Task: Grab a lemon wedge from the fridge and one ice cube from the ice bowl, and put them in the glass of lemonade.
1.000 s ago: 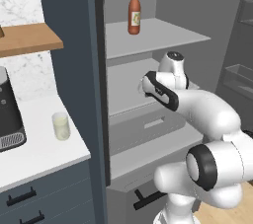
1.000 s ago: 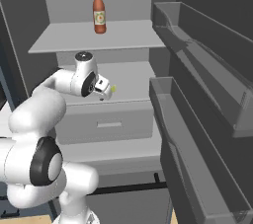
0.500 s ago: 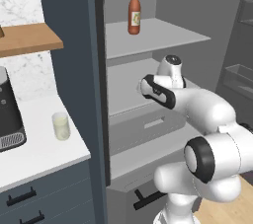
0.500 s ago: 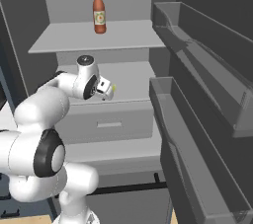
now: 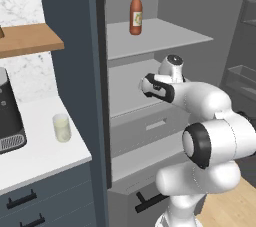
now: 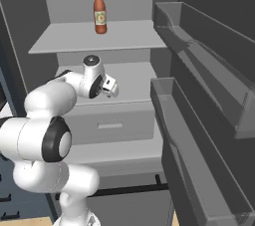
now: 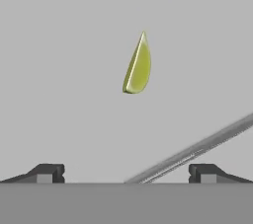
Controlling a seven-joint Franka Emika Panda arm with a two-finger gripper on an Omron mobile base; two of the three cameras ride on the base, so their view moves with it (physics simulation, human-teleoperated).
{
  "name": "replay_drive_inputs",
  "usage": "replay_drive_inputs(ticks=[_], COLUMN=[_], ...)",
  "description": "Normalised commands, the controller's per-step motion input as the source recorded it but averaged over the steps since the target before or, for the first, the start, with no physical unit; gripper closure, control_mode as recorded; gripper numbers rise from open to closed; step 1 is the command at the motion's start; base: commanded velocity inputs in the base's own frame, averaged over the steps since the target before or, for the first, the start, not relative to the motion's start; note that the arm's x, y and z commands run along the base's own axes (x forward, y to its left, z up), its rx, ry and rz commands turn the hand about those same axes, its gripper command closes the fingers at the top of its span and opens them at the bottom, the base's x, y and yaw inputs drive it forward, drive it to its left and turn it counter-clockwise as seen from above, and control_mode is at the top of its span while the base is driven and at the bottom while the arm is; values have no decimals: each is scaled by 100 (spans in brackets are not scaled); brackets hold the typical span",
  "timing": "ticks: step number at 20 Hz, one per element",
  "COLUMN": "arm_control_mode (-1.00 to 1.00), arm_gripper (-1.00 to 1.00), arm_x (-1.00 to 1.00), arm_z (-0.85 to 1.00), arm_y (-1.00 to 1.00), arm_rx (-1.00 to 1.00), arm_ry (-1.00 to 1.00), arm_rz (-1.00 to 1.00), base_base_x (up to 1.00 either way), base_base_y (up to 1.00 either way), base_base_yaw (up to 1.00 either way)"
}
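The arm's white wrist is hiding the claw (image 5: 145,85) in the left base view. The bulky black coffee machine (image 5: 9,116) on the white surface (image 5: 45,153) is running off that view's left edge.

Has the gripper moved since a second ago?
Yes. The open gripper has pushed deeper into the fridge, farther in over the middle shelf than before, toward the lemon wedge.

Pale grey fridge shelves: upper shelf (image 6: 124,41) bearing a red bottle (image 6: 100,13), upright; middle shelf (image 7: 69,109) bearing the lemon wedge (image 7: 138,65). White counter (image 5: 35,146) bearing the glass of lemonade (image 5: 62,127).
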Motion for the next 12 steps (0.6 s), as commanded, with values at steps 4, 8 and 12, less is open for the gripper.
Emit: replay_drive_inputs(ticks=[4,8,12], arm_control_mode=[-100,-100,-100], arm_gripper=[-100,-100,-100], arm_x=[26,22,19], arm_z=[0,0,1], arm_y=[-19,-14,-1], arm_rx=[0,0,0], arm_ry=[-5,-4,0], arm_rz=[0,0,0], base_base_x=[0,0,0], base_base_y=[0,0,0], base_base_yaw=[0,0,0])
